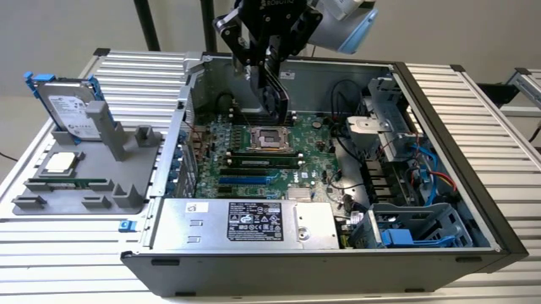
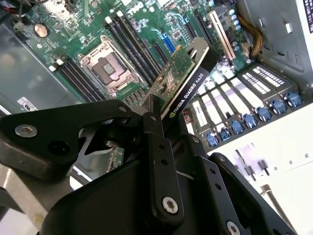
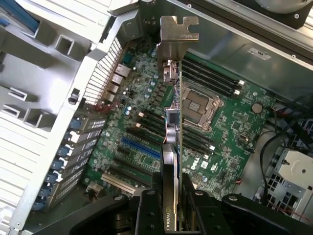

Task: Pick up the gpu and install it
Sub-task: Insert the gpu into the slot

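Computer case [image 1: 296,278], one gpu [image 2: 190,81] in end effector [image 3: 173,196]

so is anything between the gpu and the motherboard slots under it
Nothing visible. The gripper holds the gpu on edge above the motherboard, whose expansion slots look bare.

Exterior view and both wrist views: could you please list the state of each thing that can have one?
gpu: clamped in the gripper, held on edge above the motherboard, not seated in a slot.
gripper: shut on the gpu.
computer case: lying on its side, side panel off, inside exposed.
processor socket: uncovered, no cooler over it.
hard drive: standing upright in the grey holder, outside the case.
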`<state>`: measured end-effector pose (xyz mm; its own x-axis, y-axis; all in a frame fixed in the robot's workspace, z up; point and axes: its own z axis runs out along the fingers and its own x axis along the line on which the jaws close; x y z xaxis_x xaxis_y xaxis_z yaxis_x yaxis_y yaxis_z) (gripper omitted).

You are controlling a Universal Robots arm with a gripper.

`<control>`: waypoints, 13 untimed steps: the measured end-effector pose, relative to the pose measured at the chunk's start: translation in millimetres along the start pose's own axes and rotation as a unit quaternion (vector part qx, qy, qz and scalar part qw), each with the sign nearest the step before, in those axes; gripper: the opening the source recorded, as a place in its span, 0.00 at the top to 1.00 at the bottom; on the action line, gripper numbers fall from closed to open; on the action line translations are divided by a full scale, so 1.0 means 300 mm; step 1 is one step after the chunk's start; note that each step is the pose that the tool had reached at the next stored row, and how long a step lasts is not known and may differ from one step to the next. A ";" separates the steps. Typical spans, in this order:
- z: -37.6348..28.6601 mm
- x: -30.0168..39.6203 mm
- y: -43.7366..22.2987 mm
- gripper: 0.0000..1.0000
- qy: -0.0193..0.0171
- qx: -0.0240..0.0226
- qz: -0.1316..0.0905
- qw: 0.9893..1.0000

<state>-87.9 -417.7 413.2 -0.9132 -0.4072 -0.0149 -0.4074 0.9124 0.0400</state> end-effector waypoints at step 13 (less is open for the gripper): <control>0.000 0.000 0.000 1.00 0.000 0.000 -0.010 1.000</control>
<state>-87.9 -417.7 413.2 -0.9049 -0.4253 -0.0149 -0.4255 0.9041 0.0400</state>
